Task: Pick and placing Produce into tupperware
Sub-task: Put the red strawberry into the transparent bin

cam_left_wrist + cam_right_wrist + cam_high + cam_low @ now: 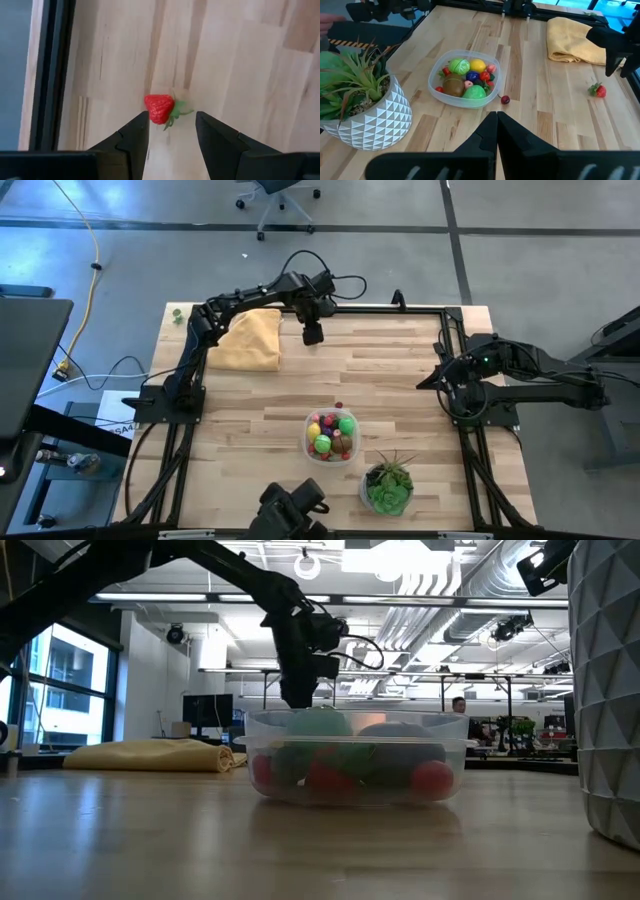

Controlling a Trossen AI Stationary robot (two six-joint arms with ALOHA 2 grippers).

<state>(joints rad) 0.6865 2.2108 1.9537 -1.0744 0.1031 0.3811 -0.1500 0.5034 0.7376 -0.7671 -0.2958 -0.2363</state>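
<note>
One strawberry (160, 108) lying loose near the table's (400, 370) far edge.
Left gripper (171, 131) hanging spread above it, leaves pointing sideways; right gripper (496, 131) waiting pressed shut; tupperware (331, 436) holding produce.

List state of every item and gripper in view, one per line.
left gripper: open, above the strawberry
strawberry: on table, ungrasped
right gripper: shut, idle at the table's right side
tupperware: no lid, holding produce
cherry: loose on table beside tupperware
yellow cloth: folded, by left arm
potted plant: upright
</note>
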